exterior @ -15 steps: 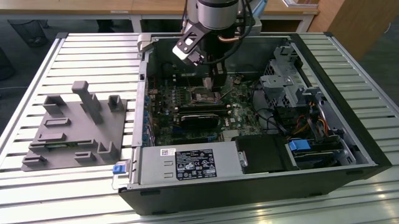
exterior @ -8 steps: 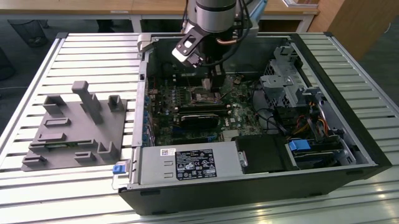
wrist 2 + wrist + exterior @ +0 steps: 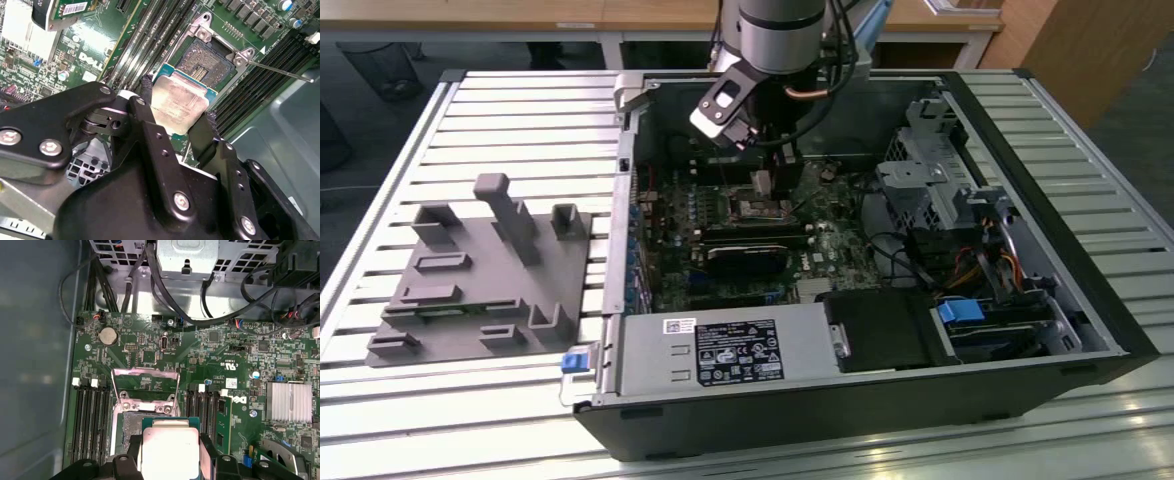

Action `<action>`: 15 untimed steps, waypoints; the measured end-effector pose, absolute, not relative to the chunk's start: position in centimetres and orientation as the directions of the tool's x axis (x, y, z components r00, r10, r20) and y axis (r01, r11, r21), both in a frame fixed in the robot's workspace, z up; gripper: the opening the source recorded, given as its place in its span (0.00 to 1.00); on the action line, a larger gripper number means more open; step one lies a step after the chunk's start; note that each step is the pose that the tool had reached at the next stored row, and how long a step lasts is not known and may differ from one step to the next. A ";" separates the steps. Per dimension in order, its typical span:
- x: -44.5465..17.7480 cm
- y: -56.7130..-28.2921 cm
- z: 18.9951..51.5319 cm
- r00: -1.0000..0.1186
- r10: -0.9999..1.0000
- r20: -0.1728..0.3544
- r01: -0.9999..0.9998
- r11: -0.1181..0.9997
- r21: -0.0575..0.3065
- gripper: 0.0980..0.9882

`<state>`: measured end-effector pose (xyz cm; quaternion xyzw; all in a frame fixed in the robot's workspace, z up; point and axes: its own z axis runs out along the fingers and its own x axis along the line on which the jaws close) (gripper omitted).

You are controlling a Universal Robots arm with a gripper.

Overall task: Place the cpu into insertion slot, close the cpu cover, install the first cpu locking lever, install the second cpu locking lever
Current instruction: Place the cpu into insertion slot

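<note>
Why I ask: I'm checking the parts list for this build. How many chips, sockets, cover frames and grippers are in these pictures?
Gripper: 1
Chip: 1, clamped in the gripper
Socket: 1, empty
Cover frame: 1, raised open
Total: 4

cpu [image 3: 179,100]: pale silver-beige metal top, dull, scuffed & blotchy, w/ green edge underneath. gripper [image 3: 178,107]: matt black body, shiny metal screw heads. insertion slot [image 3: 207,60]: dark fine-textured centre, bright metal rim. cpu cover [image 3: 146,371]: thin silvery sheet metal, slight sheen. circuit board [image 3: 130,332]: green, glossy coat. table [image 3: 520,120]: ribbed pale metal, satin. fixture [image 3: 480,270]: grey matt plastic-looking.
</note>
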<state>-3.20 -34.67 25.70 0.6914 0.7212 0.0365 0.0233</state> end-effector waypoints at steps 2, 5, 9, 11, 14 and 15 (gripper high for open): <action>-3.2 -34.7 25.6 -0.043 0.999 0.017 0.996 0.041 0.085 0.49; -3.2 -34.7 25.6 -0.043 0.999 0.017 0.996 0.041 0.085 0.49; -3.2 -34.7 25.5 -0.043 0.999 0.017 0.996 0.041 0.085 0.49; -3.2 -34.7 25.4 -0.043 0.999 0.017 0.996 0.041 0.085 0.49; -3.2 -34.6 25.3 -0.043 0.999 0.017 0.996 0.041 0.085 0.49; -3.2 -34.6 25.3 -0.043 0.999 0.017 0.996 0.041 0.085 0.49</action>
